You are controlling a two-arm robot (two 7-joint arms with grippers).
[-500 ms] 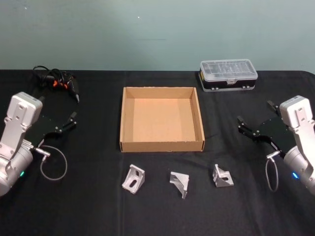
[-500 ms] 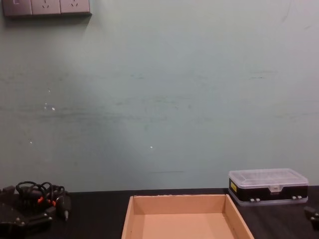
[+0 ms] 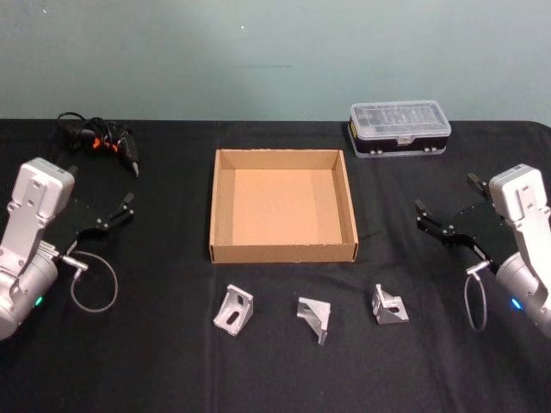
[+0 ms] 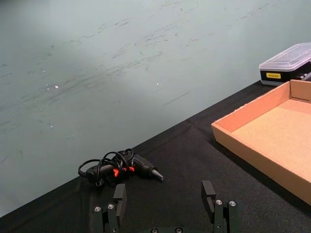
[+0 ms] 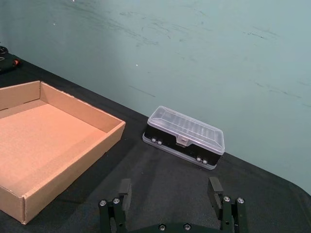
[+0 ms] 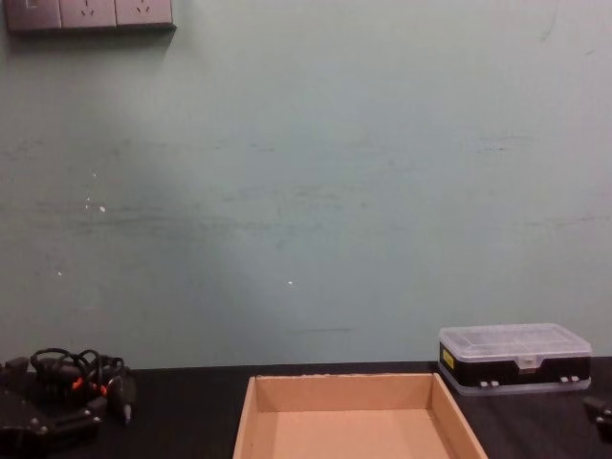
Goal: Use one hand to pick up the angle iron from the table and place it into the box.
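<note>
Silver angle irons point(image 3: 234, 311) sit on the bench point(image 3: 172, 361) in front of the box point(image 3: 283, 253). Left pincer point(image 4: 164, 189) and right pincer point(image 5: 169, 184) are both spread and have barely budged, so no pick has started yet.

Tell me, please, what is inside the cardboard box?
The box holds nothing visible: its tan floor is bare. A thin strip of floor just behind the near wall is hidden.

Open table point(image 3: 155, 361) around the angle irons point(image 3: 314, 317); box point(image 3: 284, 254) just behind
</note>
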